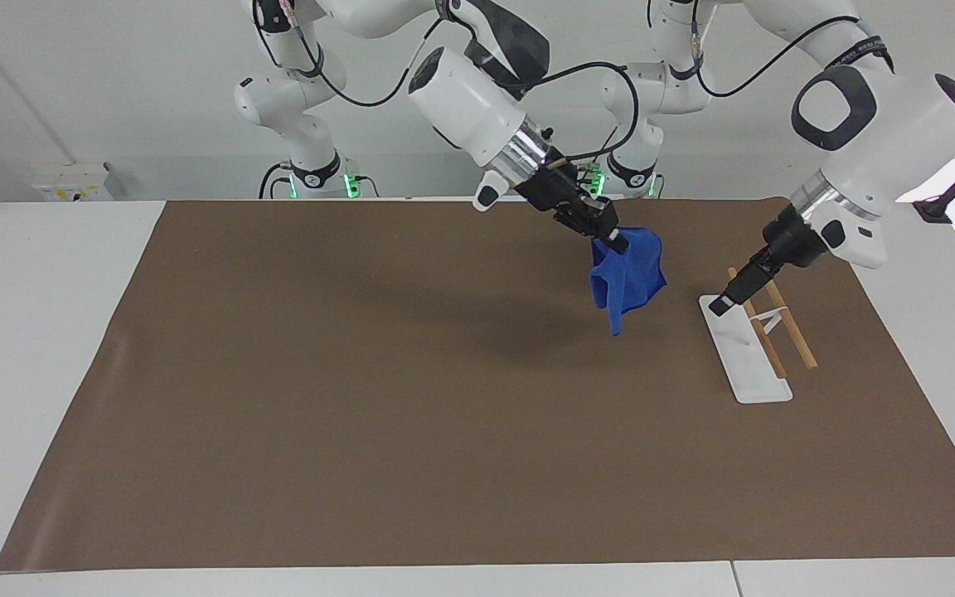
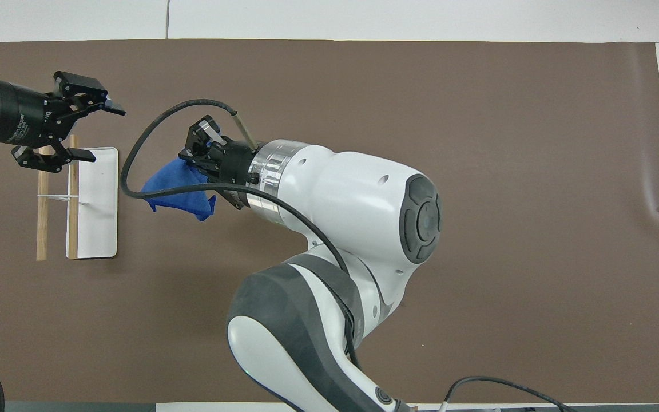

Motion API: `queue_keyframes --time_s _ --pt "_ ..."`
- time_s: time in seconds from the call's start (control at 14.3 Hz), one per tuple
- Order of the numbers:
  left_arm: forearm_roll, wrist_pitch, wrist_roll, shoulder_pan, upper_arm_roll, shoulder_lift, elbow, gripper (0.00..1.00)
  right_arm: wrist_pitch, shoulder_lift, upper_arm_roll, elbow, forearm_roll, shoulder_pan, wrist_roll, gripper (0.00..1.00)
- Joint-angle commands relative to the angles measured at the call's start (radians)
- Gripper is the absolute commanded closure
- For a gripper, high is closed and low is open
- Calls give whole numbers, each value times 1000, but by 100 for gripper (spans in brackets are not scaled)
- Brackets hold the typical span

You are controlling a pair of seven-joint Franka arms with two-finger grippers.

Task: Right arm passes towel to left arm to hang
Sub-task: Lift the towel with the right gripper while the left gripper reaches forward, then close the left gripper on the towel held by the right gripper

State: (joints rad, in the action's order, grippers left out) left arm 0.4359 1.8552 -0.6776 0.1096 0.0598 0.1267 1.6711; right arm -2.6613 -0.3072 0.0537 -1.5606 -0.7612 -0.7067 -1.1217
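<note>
While hanging below the clamped right gripper (image 1: 615, 243), towel (image 1: 628, 280) dangles, left gripper (image 2: 92, 130) spread wide nearby

Brown mat (image 1: 361, 398) is covering most of the white table (image 1: 38, 348), w/ table showing bare along the mat's edges. White rack base (image 1: 743, 365) is lying on the mat toward the left arm's end, w/ two wooden rods (image 1: 792, 336) sitting side by side above it on a thin white stand.
</note>
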Motion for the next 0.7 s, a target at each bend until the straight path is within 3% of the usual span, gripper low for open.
queue_keyframes --time_s 0.0,0.42,0.63 --pt "32 41 -121 33 3 -1 51 0 -14 -15 -2 22 -7 -3 -20 100" --pt "33 -33 -276 54 9 -35 108 0 -15 -15 -2 22 -23 -2 -33 100" --pt "35 -45 -408 62 6 -55 136 0 -15 -32 -2 52 -16 12 -127 100"
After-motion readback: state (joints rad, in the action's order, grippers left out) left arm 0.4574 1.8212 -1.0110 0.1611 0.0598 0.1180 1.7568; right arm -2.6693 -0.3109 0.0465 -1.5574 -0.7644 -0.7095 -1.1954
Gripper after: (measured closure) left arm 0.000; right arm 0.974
